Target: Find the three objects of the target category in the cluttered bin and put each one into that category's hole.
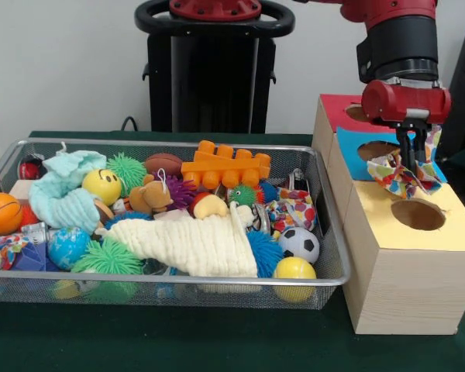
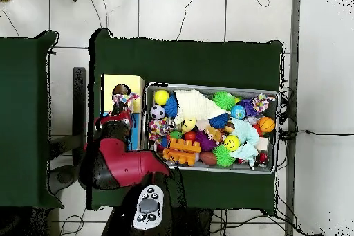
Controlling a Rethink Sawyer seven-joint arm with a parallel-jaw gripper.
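My gripper (image 1: 413, 161) is shut on a polka-dot cloth (image 1: 395, 177) and holds it hanging just above the far edge of the yellow-topped box (image 1: 457, 225), a little behind its round hole (image 1: 418, 215). In the overhead view the gripper (image 2: 122, 111) and the held cloth (image 2: 124, 99) sit over the yellow box (image 2: 135, 82). The wire-mesh bin (image 1: 178, 280) lies left of the boxes. A second polka-dot cloth (image 1: 293, 209) lies at the bin's right end. A third (image 1: 0, 249) lies at its left front corner.
A blue-topped box (image 1: 353, 143) and a red-topped box (image 1: 333, 105) stand behind the yellow one. The bin holds a cream muslin cloth (image 1: 201, 244), a mint-green cloth (image 1: 62, 194), an orange brick (image 1: 225, 164), balls and spiky toys.
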